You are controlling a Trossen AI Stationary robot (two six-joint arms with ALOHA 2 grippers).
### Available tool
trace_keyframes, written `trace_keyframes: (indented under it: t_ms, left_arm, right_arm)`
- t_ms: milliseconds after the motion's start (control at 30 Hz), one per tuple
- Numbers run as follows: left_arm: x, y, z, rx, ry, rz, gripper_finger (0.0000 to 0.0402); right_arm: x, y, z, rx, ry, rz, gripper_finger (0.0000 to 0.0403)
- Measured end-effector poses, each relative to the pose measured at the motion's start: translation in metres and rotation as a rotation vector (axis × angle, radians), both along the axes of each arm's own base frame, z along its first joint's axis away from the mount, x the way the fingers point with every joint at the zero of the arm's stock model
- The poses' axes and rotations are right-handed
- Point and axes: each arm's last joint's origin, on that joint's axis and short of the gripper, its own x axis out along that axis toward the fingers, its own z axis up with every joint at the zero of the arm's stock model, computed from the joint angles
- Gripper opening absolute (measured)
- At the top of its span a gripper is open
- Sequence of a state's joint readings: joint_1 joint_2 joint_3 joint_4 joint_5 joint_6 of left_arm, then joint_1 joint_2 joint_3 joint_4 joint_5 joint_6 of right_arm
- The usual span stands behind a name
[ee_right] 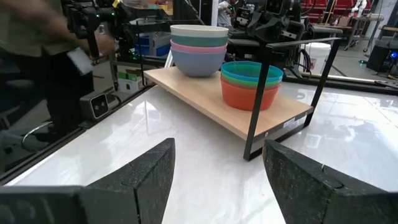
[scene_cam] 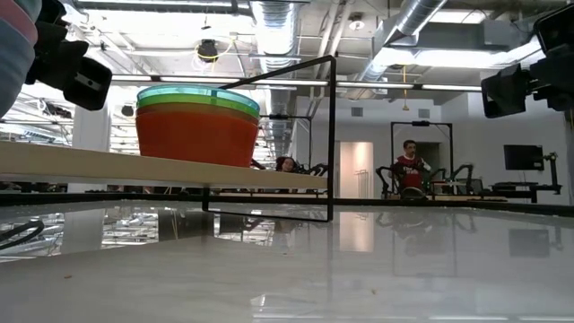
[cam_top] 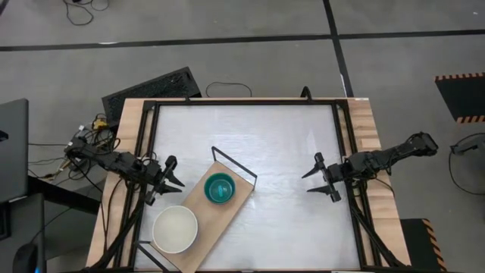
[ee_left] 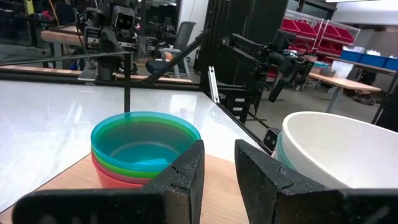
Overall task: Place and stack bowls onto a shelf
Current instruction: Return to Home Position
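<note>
Left wrist view, starting closest: my left gripper [ee_left: 219, 152] holds nothing, its jaws only a little parted, and it sits just beside the long edge of the shelf [ee_left: 74, 174], aimed at the gap between the two stacks. Right past my fingertips stands the cyan-topped stack [ee_left: 144, 140], with lime green and a pinkish-red rim showing under it; on the other side, even closer, is the cream-white bowl [ee_left: 339, 155] that crowns the second stack. Both stacks rest on the board, so the stacking looks finished to me and nothing remains to be done. Moving again is where I see the risk: with so little room, a move that swings sideways could catch the cream-white rim or the board's edge and slide the light shelf (it only rests on the table [cam_top: 288, 136]), and the nested bowls could tip. Behind the cyan stack rises a post of the black wire frame [ee_left: 127, 87], another thing to snag. Far across the table, my right gripper [ee_right: 219, 144] waits with jaws spread wide, empty, well apart from the shelf and no threat to it.
</note>
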State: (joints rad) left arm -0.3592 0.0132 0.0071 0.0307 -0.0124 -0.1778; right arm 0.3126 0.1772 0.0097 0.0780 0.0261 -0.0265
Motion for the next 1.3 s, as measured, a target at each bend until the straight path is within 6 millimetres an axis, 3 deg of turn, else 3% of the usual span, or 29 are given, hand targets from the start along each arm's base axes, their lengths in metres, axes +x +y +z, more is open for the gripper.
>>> trace_keyframes:
  t_ms: [1300]
  left_arm:
    - [-0.0005,-0.0013,-0.0001,-0.002,0.001,-0.014,0.0075]
  right_arm:
    - [0.0,0.0,-0.0001,0.0,0.0,0.0,0.027]
